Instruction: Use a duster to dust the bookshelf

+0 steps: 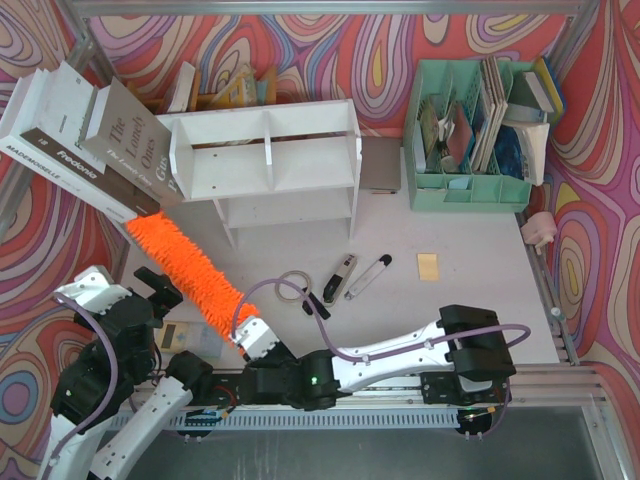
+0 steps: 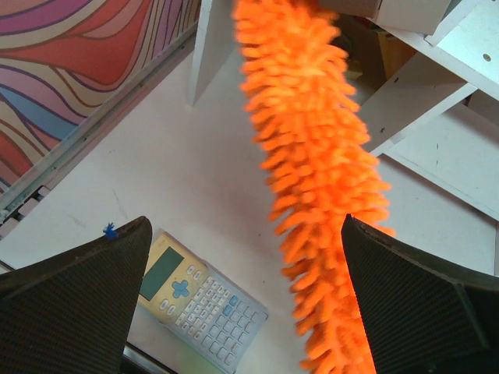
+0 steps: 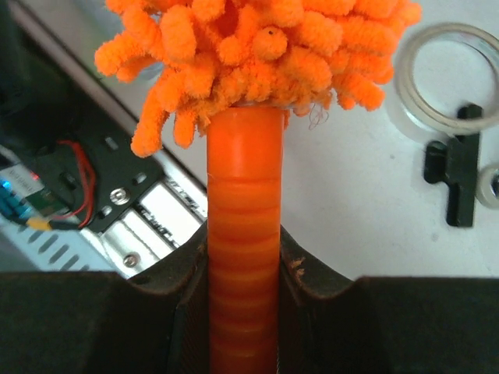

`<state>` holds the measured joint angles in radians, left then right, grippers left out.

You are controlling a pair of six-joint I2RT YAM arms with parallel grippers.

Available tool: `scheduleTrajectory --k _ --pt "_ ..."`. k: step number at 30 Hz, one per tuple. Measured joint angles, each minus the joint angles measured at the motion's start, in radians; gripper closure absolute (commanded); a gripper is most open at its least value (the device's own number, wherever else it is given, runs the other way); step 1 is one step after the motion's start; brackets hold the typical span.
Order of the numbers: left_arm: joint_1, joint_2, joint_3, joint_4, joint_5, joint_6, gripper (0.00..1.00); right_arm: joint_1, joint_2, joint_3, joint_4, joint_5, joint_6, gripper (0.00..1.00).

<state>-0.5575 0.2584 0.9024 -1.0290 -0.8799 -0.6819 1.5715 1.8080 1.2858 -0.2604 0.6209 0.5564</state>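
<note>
Fingers of the right gripper (image 1: 243, 330) are clamped on the duster (image 1: 185, 265), which slants up-left across the table (image 1: 470, 300). Its tip lies by the left end of the bookshelf (image 1: 270, 150), under leaning books (image 1: 110, 140); contact unclear. Probably lined up to sweep that side. Left gripper (image 1: 160, 288) hovers beside the fluff.

Left wrist: fingers (image 2: 78, 304) wide apart, holding nothing. Duster runs ahead, calculator (image 2: 203, 300) beneath.

Right wrist: fingers (image 3: 168, 312) pinch the ribbed handle (image 3: 243, 234) just below the fluff, likely for reach.

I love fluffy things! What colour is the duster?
The duster is bright orange all over; it shows best in the right wrist view.
</note>
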Motion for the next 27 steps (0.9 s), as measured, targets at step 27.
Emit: scheduleTrajectory --k 27 --pt "0.0 0.001 0.0 0.0 0.0 0.0 0.02 -0.032 0.013 -0.006 0.008 -0.056 0.012 1.0"
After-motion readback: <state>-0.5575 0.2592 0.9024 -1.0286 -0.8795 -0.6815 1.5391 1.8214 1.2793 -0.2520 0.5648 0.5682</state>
